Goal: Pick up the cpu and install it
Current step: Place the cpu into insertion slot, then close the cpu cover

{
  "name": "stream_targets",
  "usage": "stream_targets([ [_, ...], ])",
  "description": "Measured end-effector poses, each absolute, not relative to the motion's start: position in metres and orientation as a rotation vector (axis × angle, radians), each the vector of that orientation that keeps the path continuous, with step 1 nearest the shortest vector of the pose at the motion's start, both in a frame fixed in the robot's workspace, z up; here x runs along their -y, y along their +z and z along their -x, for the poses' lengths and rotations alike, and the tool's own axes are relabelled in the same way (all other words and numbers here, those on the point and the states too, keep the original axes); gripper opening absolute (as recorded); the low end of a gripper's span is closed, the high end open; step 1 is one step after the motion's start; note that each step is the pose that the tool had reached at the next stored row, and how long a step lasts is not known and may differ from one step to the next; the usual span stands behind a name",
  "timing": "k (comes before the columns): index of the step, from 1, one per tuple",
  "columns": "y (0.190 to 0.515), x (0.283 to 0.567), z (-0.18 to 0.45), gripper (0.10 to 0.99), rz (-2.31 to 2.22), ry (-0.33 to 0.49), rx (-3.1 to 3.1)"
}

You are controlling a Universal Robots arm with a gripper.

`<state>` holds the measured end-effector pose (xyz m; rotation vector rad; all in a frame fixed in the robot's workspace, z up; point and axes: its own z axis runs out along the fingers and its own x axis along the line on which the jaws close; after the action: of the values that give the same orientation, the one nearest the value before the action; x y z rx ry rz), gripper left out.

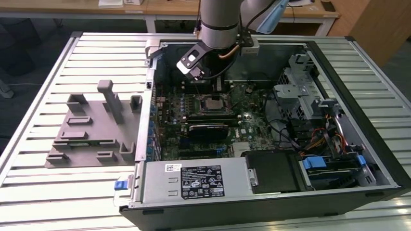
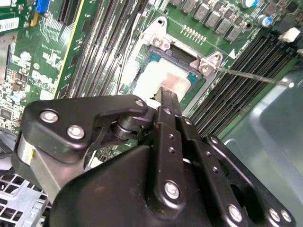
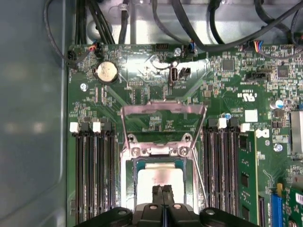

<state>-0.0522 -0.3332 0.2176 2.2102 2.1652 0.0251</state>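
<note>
1. At the exterior view's left, a grey fixture plate (image 1: pixel 83 139) with upright blocks lies on the slatted metal worktop (image 1: pixel 38 86), just beside the open computer case (image 1: pixel 378 144).
2. Inside the case, the green motherboard (image 1: pixel 250 127) lies flat. A boxed power supply (image 1: pixel 192 180) sits at the side of the case nearest the camera.
3. The arm (image 1: pixel 222 19) reaches down into the case over the middle of the motherboard, above the processor socket (image 1: pixel 215 102).
4. In both wrist views, the cpu (image 3: pixel 158 177) (image 2: pixel 156 78) lies flat in the socket with its silver top facing up.
5. The socket's metal retention frame (image 3: pixel 163 113) stands hinged open. The thin wire lever (image 2: pixel 255 78) lies off to one side, apart from the cpu.
6. The hand (image 3: pixel 162 189) (image 2: pixel 169 92) is directly over the cpu. Its two black fingers (image 3: pixel 157 196) are pressed together with nothing between them. The tips are at the cpu's top surface; whether they touch it cannot be told.
7. Dark memory slots (image 3: pixel 92 175) flank the socket on both sides.
8. At the exterior view's right, a metal drive cage (image 1: pixel 299 91) and bundled cables (image 1: pixel 314 139) occupy the case.
</note>
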Motion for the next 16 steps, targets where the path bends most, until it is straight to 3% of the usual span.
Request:
stream_targets([
  [16, 0.235, 0.333, 0.052, 0.106, -2.21, 0.025, -2.165],
])
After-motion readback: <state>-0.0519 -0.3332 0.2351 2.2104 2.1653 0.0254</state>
